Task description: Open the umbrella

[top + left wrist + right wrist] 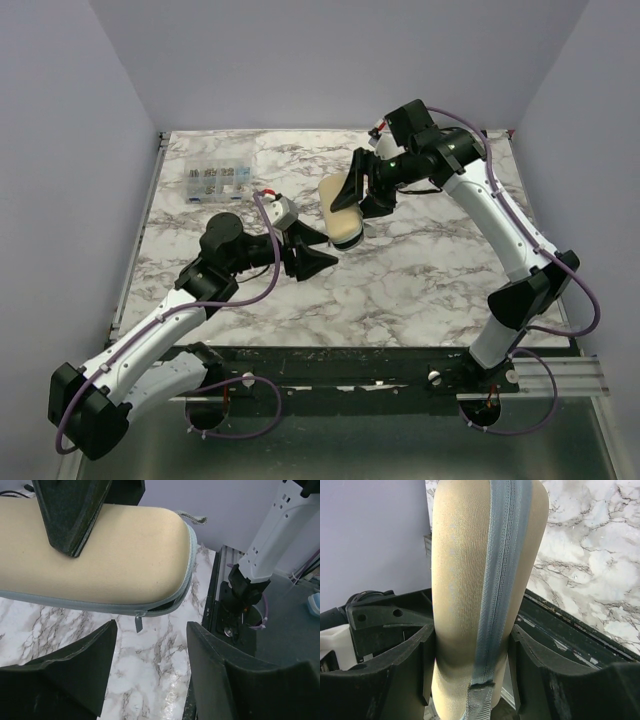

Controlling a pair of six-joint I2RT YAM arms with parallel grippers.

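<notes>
Over the middle of the marble bench (430,290), the umbrella (343,215) sits in its cream-beige sleeve, a rounded oblong bundle running from far to near in the top view. The right claw (358,190) is clamped across its far half, with one black finger lying over the top of the sleeve. The right wrist view confirms the grip: both fingers press against the sides of the bundle. It also shows a grey zip band (502,555) running along the sleeve, which the top view shows only round the near end. The left claw (322,250) hangs just beside the near end of the bundle, fingers spread apart and holding nothing. In the left wrist view the rounded end of the sleeve fills the upper frame and the zip seam curves round it. A small pull tab (138,623) hangs from the seam above the gap between the spread fingers, touching neither. The right claw's dark finger covers part of the sleeve in that view. The bundle is held off the marble. Well apart, toward the far left corner, lies a clear compartment box (217,182).
</notes>
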